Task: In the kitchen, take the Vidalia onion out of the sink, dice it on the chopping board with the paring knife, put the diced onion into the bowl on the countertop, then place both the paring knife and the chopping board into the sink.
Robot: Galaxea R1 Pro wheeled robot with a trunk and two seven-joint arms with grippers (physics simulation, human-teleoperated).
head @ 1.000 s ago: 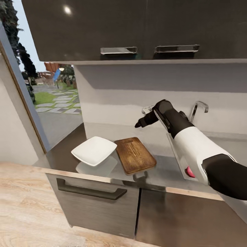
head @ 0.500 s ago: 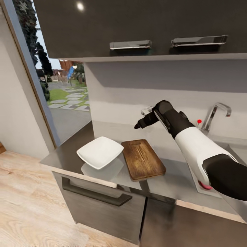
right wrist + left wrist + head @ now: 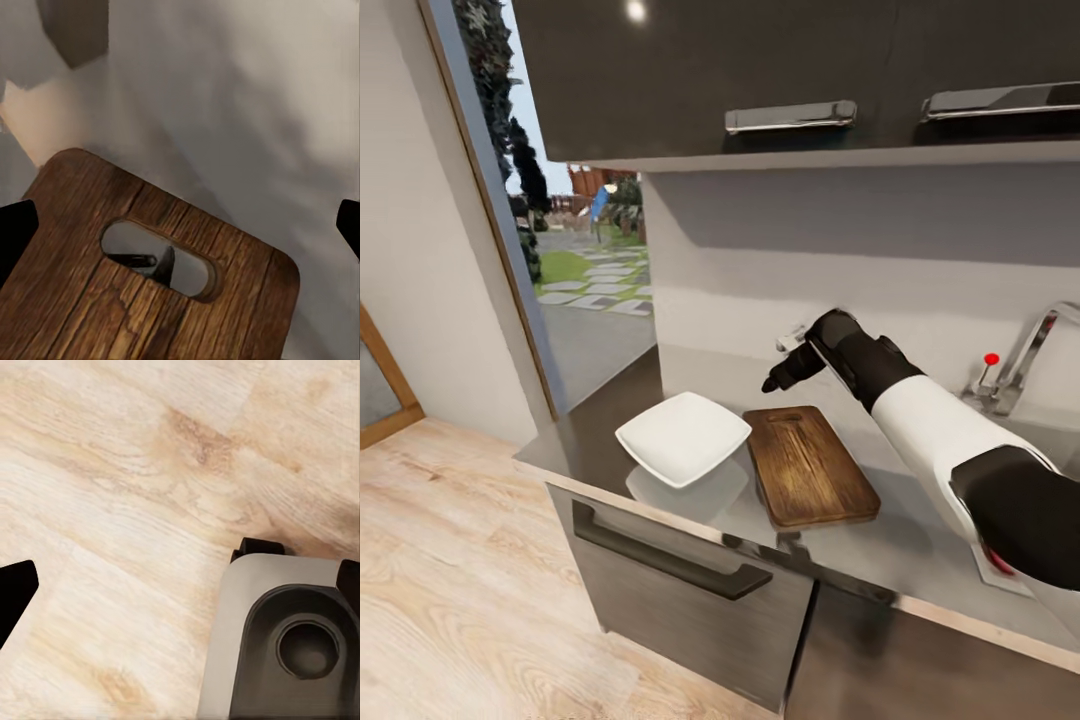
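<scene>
The brown chopping board (image 3: 812,466) lies on the grey countertop (image 3: 920,545), its handle slot (image 3: 157,259) at the far end. Left of it, almost touching, sits the white square bowl (image 3: 682,437). My right gripper (image 3: 772,383) hangs open above the board's slot end (image 3: 180,229), holding nothing. The chrome faucet (image 3: 1032,345) with its red knob (image 3: 991,359) stands at the right; my forearm hides the basin. A red patch (image 3: 998,562) peeks out beside the forearm, and I cannot tell what it is. My left gripper (image 3: 180,585) is open over the wooden floor.
Dark wall cabinets (image 3: 760,70) with chrome handles hang over the counter. A drawer with a dark handle (image 3: 670,560) sits below the bowl. An open doorway (image 3: 585,260) to the garden is at the left. Part of my base (image 3: 289,637) stands on the light wood floor (image 3: 450,560).
The whole view has swung, sliding bowl, board and faucet to the right in the picture. My right gripper, earlier right of the board's far end, now hangs over its slot end, still open.
</scene>
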